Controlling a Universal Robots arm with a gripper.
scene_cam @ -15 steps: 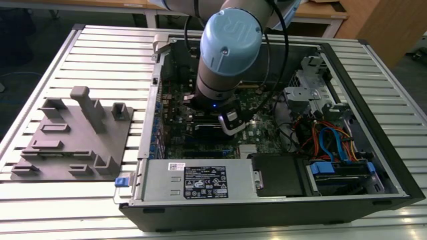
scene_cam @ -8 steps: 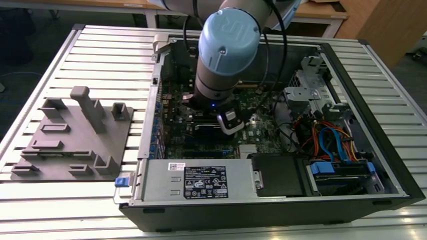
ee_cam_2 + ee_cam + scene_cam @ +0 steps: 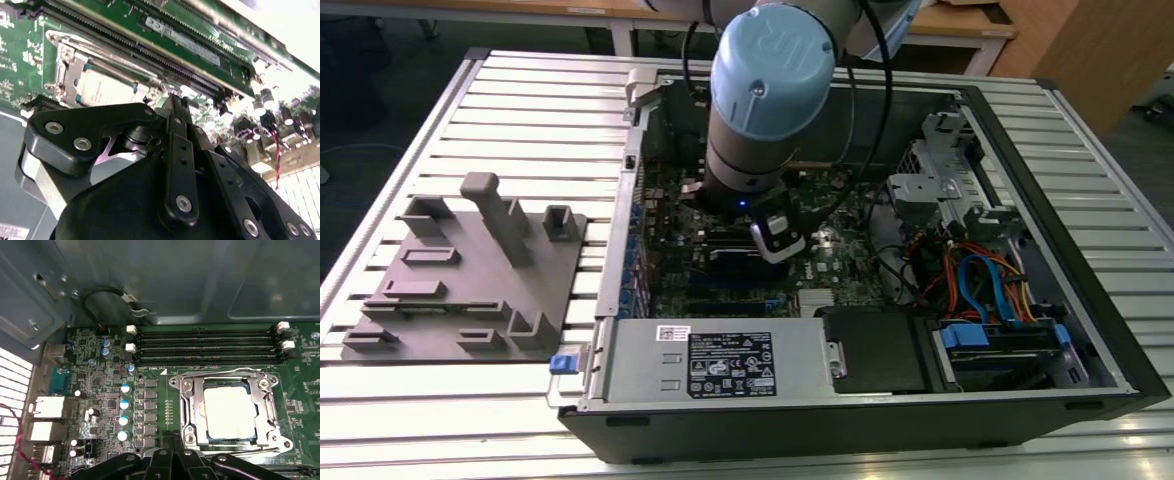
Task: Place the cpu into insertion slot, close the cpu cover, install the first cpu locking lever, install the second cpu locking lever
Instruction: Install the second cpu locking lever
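Beside the cpu (image 3: 227,411), the gripper (image 3: 172,440) points down, fingers together.

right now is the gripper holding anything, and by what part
No, nothing. The gripper sits low beside the socket, where the cpu already lies under its closed metal cover.

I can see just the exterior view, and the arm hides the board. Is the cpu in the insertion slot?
Observer: Yes. In the first wrist view the cpu lies flat in the insertion slot.
Operator: And the cpu cover?
Observer: The cpu cover is down, framing the cpu's metal top.
Operator: Where is the pincer?
Observer: The pincer is low over the board, close beside one corner of the cover.
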